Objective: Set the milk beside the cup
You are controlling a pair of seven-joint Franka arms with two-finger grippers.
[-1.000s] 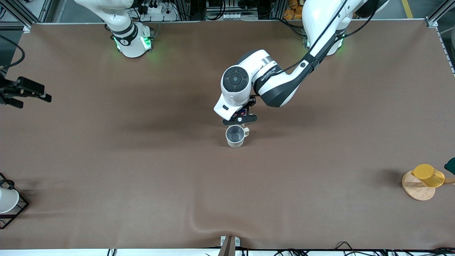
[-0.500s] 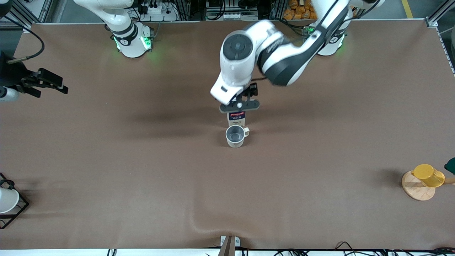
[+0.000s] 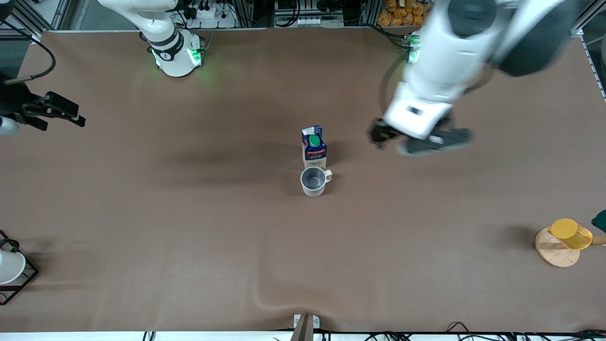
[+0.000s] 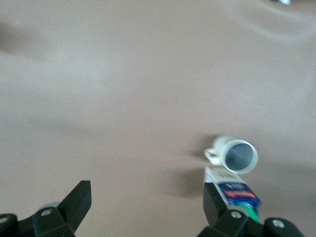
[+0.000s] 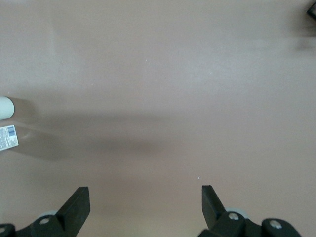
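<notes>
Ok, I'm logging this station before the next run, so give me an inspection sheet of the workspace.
Surface: brown table cover, wrinkled at its front edge.
Job's things: milk carton upright, just farther than the mug.
Clutter: yellow cup on a wooden base; white cup in a wire frame.
Grippers: left gripper open above bare table; right gripper open, waiting.
Cables: along the front edge.
Surroundings: another white robot arm base and shelving past the back edge.

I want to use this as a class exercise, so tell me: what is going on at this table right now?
The milk stands upright on the table, right beside the cup and farther from the front camera than it. Nothing holds it. The left gripper is open and empty, up over bare table toward the left arm's end. The right gripper waits open at the right arm's end.
</notes>
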